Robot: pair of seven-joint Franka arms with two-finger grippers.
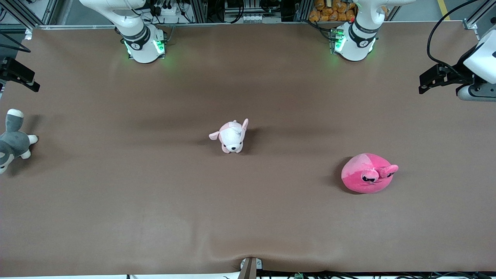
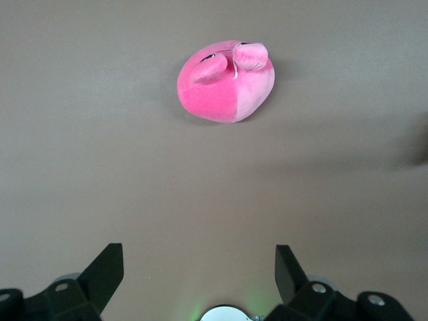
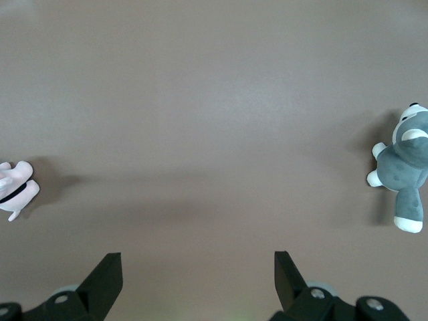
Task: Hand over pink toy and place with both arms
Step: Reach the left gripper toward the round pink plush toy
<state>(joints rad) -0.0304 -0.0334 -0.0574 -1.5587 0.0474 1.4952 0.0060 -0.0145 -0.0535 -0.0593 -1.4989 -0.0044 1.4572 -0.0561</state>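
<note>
The pink toy [image 1: 368,173] lies on the brown table [image 1: 155,217] toward the left arm's end, nearer to the front camera than the pale puppy plush [image 1: 231,136] at the table's middle. It is well apart from both that puppy and the grey-and-white plush [image 1: 12,140] at the right arm's end. Nothing touches it.

Handling judgement: the toy is a rounded plush, so it is probably light, soft and compressible, with no risk of breakage. The fabric should give the fingers fair friction, but the round body may bulge and roll out of a shallow pinch. The best hold is likely across the middle of the body, with the fingers sunk well down its sides. The two small protruding ears are poorer holds. For the handover, a hold toward one side would leave the rest of the body free for the second gripper.

Arm pose: the left gripper [image 2: 198,267] hangs high over bare table, fingers spread wide and holding nothing; its wrist view shows the toy ahead on the cloth, well apart from the fingertips. The right gripper [image 3: 198,267] is likewise raised over bare table, fingers apart and empty, and it waits near its own end.
</note>
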